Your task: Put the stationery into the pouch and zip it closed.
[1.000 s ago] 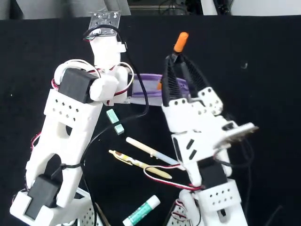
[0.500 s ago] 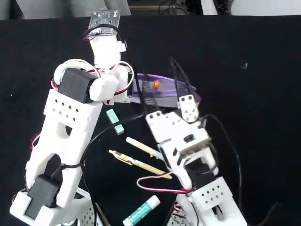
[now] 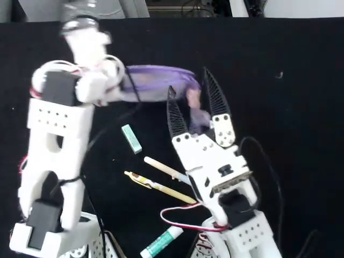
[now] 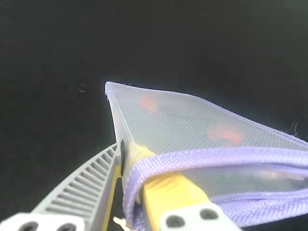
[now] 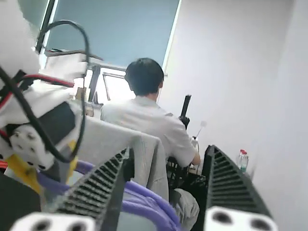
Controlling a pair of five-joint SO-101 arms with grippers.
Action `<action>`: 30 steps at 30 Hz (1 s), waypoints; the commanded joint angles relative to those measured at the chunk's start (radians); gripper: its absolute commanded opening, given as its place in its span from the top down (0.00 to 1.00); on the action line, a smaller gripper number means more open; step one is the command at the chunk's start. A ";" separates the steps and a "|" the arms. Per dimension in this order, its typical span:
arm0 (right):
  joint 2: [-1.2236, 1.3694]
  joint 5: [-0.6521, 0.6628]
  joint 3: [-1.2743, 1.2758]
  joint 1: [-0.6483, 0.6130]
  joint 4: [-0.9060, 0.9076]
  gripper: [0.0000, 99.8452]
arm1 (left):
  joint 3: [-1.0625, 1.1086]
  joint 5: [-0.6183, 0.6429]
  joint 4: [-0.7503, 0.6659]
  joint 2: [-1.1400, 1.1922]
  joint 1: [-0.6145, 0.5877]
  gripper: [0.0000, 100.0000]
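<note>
The purple mesh pouch (image 3: 153, 81) hangs above the black table, and my left gripper (image 3: 118, 88) is shut on its end. Up close, the left gripper (image 4: 132, 159) pinches the pouch (image 4: 192, 120) by its purple zip edge, and orange shapes show through the mesh. My right gripper (image 3: 188, 80) stands open at the pouch's other end, holding nothing. Its black fingers (image 5: 101, 192) straddle the purple rim (image 5: 144, 197). On the table lie a teal eraser (image 3: 130, 138), a cream pen (image 3: 164, 168), a yellow pen (image 3: 158, 186) and a glue stick (image 3: 161, 242).
The loose items lie between the two arm bases, close to the right arm's body (image 3: 215, 166). Red and white cables (image 3: 183, 212) loop over the table near the glue stick. The black tabletop (image 3: 290, 80) stretches away to the right.
The right gripper held an orange marker above the pouch; the marker went in and the gripper came down, open. The left arm swung left, taking the pouch with it.
</note>
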 commanded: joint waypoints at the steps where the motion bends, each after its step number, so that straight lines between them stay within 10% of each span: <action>1: -0.001 0.002 -0.200 0.012 0.209 0.78 | -0.027 0.011 -0.046 -0.046 -0.102 0.97; 18: 0.375 -0.074 -0.648 0.005 1.002 0.78 | -0.027 0.008 -0.121 -0.046 -0.328 0.97; 30: 0.702 0.086 -0.644 -0.330 1.298 0.78 | -0.027 0.006 -0.121 -0.046 -0.328 0.97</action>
